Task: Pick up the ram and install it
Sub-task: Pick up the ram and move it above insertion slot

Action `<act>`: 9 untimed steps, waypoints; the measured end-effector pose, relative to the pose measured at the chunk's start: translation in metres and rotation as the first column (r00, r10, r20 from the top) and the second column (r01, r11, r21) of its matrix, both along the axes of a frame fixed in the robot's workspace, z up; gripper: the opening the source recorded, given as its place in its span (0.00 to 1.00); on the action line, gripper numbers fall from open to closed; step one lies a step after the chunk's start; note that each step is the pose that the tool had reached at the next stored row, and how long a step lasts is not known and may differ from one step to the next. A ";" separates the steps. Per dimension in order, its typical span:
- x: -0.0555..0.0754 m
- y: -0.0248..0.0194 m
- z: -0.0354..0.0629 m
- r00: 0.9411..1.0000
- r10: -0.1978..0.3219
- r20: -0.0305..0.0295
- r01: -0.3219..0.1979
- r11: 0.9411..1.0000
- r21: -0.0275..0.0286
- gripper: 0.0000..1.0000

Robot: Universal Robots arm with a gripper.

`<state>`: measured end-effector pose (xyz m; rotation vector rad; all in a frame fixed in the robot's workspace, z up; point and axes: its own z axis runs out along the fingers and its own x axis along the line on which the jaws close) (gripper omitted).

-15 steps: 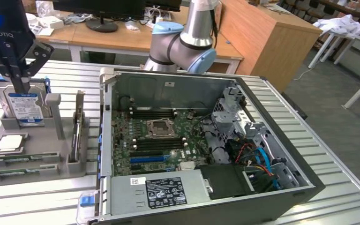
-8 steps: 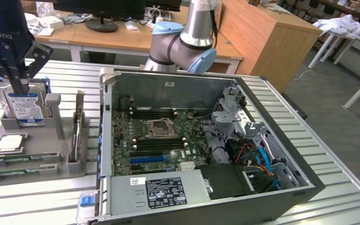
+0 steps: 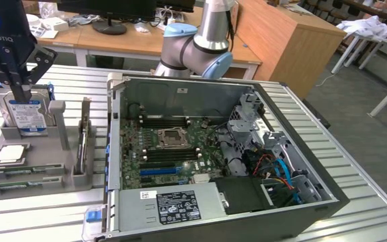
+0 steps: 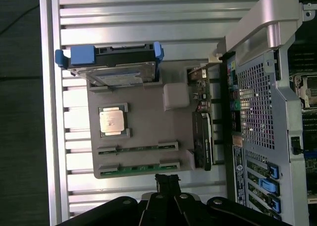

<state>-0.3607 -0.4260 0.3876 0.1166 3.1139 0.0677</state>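
Ram [image 4: 139,148] stands on edge in a shallow slot at one end of the grey holder [image 3: 66,177], with a second green stick [image 4: 139,166] just beside it, both untouched. We see the gripper [image 3: 20,93] with fingers pressed together and nothing in them. It hangs high above the holder, toward the ram end, clear of the upright hard drive [image 3: 26,115].

Risks as we judge them:
- Tips brought too near the drive could knock or tilt it on any sideways move.
- The stick is thin and sits low between slot walls, so a pinch could slip, catch the holder, or drag the neighbour stick.
- The processor chip [image 3: 10,154] sits between drive and sticks and could get clipped.
- The memory slots [image 3: 170,122] in the open case [image 3: 180,96] are narrow and close by the socket; a tilted stick would jam or bend.
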 end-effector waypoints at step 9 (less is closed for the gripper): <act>0.000 0.0000 0.0000 1.000 0.010 0.000 -0.010 1.000 0.000 0.11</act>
